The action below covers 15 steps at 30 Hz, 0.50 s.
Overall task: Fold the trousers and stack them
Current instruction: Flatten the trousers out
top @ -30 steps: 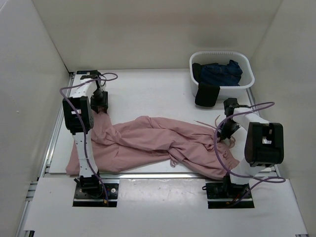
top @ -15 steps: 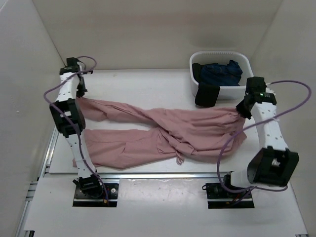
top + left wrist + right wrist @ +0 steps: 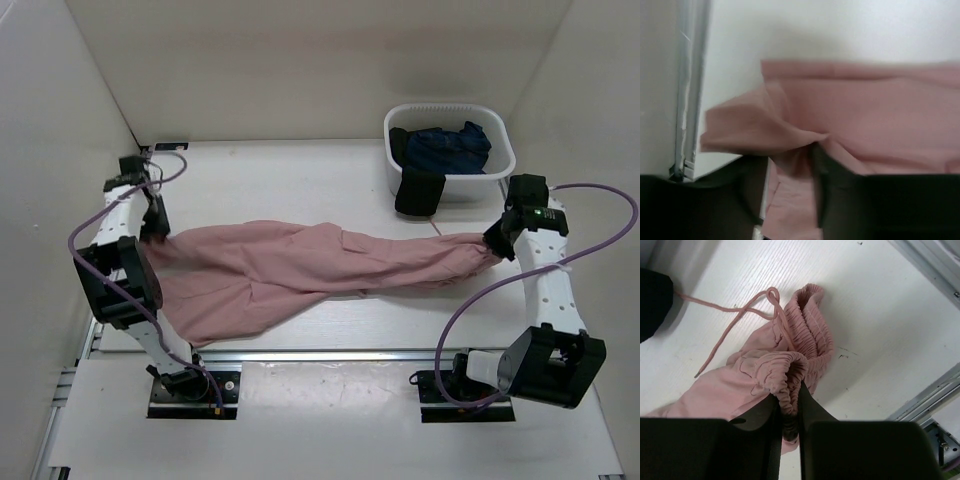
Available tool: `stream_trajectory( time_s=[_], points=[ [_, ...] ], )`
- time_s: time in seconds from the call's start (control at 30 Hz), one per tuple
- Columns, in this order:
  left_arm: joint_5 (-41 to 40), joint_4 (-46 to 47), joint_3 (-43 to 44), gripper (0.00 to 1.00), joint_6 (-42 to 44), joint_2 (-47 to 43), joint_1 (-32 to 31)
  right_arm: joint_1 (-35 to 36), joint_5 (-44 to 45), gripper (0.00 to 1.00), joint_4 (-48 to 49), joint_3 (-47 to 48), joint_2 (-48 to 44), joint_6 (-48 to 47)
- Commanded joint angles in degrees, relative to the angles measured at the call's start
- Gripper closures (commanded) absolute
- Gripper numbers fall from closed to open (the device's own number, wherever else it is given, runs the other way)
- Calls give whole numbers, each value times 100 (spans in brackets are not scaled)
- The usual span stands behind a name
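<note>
Dusty-pink soft fabric trousers (image 3: 300,270) stretched across surface (image 3: 300,190), in front of white plastic basket (image 3: 480,186); left pincer (image 3: 155,225) lets go of leg end, well left of basket; right pincer (image 3: 493,240) clamps gathered waistband near basket.

Dull pink cloth on a matt white surface

The trousers (image 3: 300,265) are soft, matt cloth, tightly puckered at the waistband (image 3: 807,330), with a thin cord drawstring (image 3: 771,291). The table (image 3: 300,180) is matt white and finely ribbed up close. The tub (image 3: 470,186), upper right, is smooth white plastic. The rail (image 3: 687,75), far left, is bare metal.
</note>
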Motion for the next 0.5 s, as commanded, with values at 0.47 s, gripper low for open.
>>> stream_trajectory(
  time_s=[0.47],
  points=[
    [950, -1567, 1745, 13, -38, 873, 78, -28, -54, 100, 132, -276, 223, -220]
  ],
)
